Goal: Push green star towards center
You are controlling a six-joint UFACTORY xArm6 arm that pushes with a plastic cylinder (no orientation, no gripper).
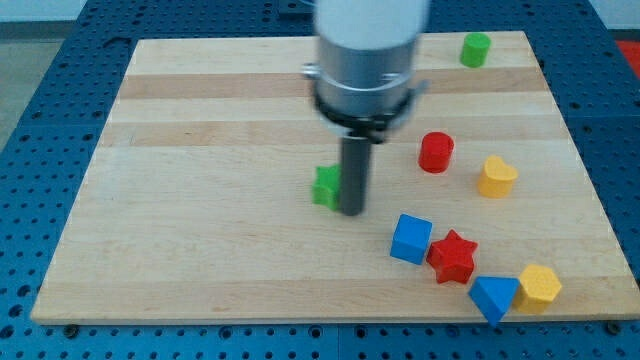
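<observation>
**Green star against my tip near the board's middle**

The wooden board [200, 250] fills the view, set on a blue perforated surface [40, 100]. Going from the view's left, the first block is the green star [325, 186], only partly showing, close to the board's centre. It lies touching, or all but touching, the left side of my tip [351, 211], which stands upright just to its right; the rod partly hides the star's right edge. There is no claw to open or close here, only the plain rod under the arm's grey body [365, 60].

Further right stand a red cylinder [436, 152] and a yellow block [496, 176]. Toward the view's bottom right a blue cube [411, 239] touches a red star [453, 256], then come a blue triangular block [494, 297] and another yellow block [540, 286], touching. A green cylinder [476, 49] sits at the top right.
</observation>
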